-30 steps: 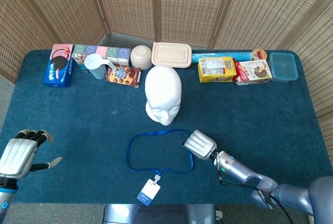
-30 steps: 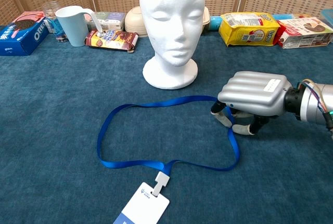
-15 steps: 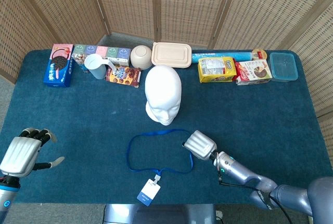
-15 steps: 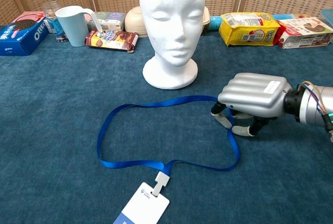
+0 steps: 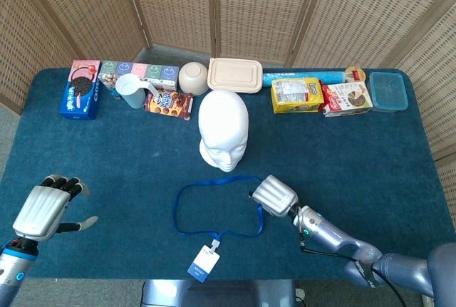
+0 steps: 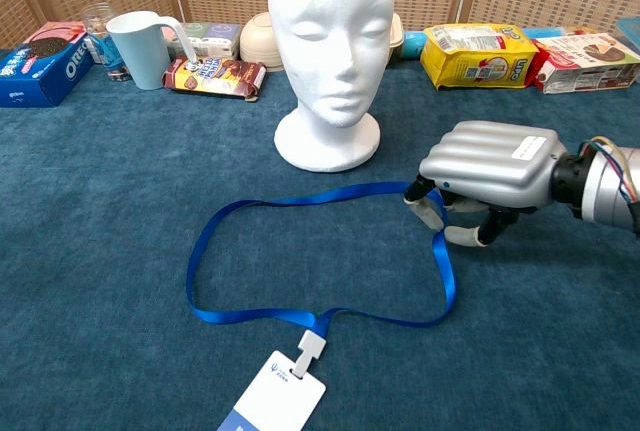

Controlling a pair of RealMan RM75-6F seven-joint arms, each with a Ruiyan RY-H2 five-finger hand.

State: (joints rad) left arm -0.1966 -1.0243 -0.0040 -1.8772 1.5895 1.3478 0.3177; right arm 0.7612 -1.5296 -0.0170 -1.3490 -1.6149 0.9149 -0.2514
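A blue lanyard (image 5: 177, 211) lies in a loop on the blue tablecloth, its white badge (image 5: 204, 262) near the front edge. My right hand (image 5: 273, 195) pinches the loop's right end, and the strap (image 6: 300, 200) rises off the cloth to its fingers (image 6: 430, 213). The rest of the loop and the badge (image 6: 273, 393) lie flat. A white foam mannequin head (image 5: 223, 129) stands upright just behind the loop, to the left of my right hand (image 6: 487, 164). My left hand (image 5: 44, 211) hovers at the table's front left, fingers spread, holding nothing.
Along the back edge stand an Oreo box (image 5: 80, 88), a pale cup (image 5: 130, 90), a cookie pack (image 5: 169, 102), a bowl (image 5: 193, 77), a beige lidded container (image 5: 234, 74), a yellow snack bag (image 5: 296, 95) and a blue lidded tub (image 5: 388, 90). Wicker screens close the back.
My right hand has risen a little, lifting the lanyard's right end off the cloth. My left hand has moved right and further onto the table.
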